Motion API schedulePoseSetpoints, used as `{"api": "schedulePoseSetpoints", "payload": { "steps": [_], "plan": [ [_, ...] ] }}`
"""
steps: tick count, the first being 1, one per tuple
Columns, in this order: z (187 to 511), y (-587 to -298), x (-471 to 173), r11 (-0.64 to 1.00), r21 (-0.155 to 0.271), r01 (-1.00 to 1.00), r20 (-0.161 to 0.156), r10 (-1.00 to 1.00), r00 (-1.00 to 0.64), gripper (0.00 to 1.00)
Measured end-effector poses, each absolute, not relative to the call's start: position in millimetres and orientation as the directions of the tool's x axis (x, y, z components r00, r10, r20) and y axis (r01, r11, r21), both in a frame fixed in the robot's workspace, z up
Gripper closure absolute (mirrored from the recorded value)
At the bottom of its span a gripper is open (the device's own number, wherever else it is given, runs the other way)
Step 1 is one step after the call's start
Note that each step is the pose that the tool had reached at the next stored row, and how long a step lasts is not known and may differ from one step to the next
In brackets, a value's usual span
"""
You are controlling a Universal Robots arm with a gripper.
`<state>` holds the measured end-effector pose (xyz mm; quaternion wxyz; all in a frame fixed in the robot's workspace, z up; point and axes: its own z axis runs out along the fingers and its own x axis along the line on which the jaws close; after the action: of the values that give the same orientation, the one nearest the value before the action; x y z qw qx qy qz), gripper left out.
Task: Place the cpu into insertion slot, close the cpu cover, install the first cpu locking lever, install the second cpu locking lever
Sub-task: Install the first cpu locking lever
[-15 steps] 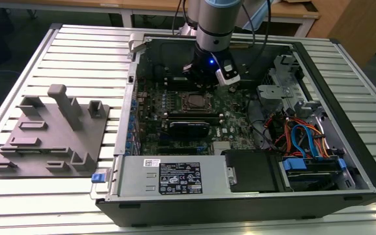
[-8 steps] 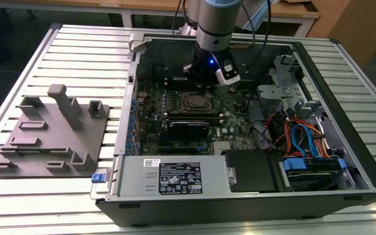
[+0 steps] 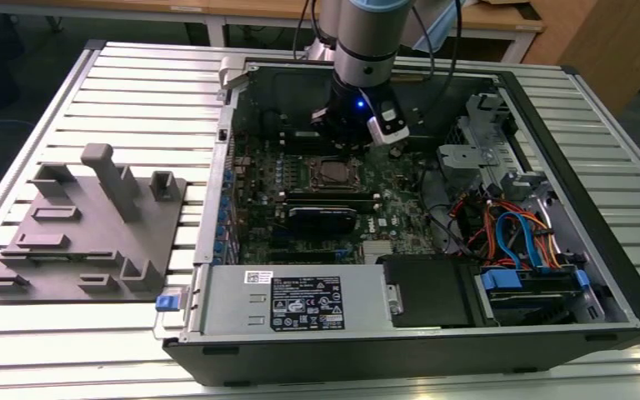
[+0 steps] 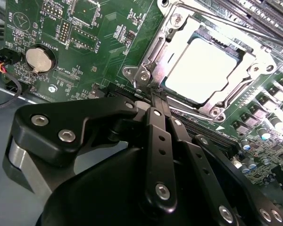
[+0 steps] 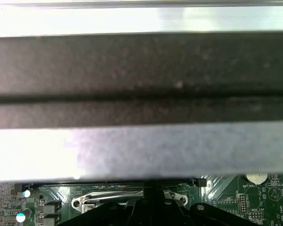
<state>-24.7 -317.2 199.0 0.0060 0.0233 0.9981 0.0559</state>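
Exterior view: the hand [image 3: 340, 142] hangs inside the open PC case [image 3: 632, 283], just over the socket. Second wrist view: the cpu [image 4: 203, 68] sits in the socket with the cpu cover [image 4: 153, 54] down around it, and the fingers [image 4: 155, 127] are clenched together at the socket's edge. First wrist view: case wall up close, plus a strip of green motherboard [image 5: 221, 200].

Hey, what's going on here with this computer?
A robot arm is reaching into an open computer case. Its gripper is shut, with the tips down at the edge of the processor socket on the motherboard. The cpu already sits in the socket, and the cpu cover lies down around it.
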Motion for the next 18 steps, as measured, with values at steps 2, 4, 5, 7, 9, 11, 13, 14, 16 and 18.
{"api": "schedulePoseSetpoints", "payload": {
  "steps": [2,4,5,7,9,11,13,14,16,18],
  "plan": [
    [198.5,-317.2,-24.7,0.993,0.108,0.046,-0.010,0.047,-0.999,0.89],
    [197.9,-317.2,-24.7,0.993,0.105,0.046,-0.009,0.047,-0.999,0.89],
    [197.6,-317.2,-24.7,0.994,0.104,0.046,-0.009,0.047,-0.999,0.89],
    [197.1,-317.2,-24.7,0.994,0.102,0.046,-0.010,0.047,-0.999,0.89],
    [196.7,-317.2,-24.7,0.994,0.101,0.046,-0.010,0.047,-0.999,0.89],
    [196.5,-317.2,-24.7,0.994,0.101,0.046,-0.010,0.047,-0.999,0.89],
    [196.5,-317.2,-24.7,0.994,0.101,0.046,-0.010,0.047,-0.999,0.89],
    [196.4,-317.2,-24.7,0.994,0.101,0.046,-0.010,0.047,-0.999,0.89],
    [196.8,-317.2,-24.7,0.994,0.102,0.046,-0.010,0.047,-0.999,0.89],
    [197.8,-317.0,-24.6,0.993,0.105,0.046,-0.010,0.047,-0.999,0.89]
  ]
}}
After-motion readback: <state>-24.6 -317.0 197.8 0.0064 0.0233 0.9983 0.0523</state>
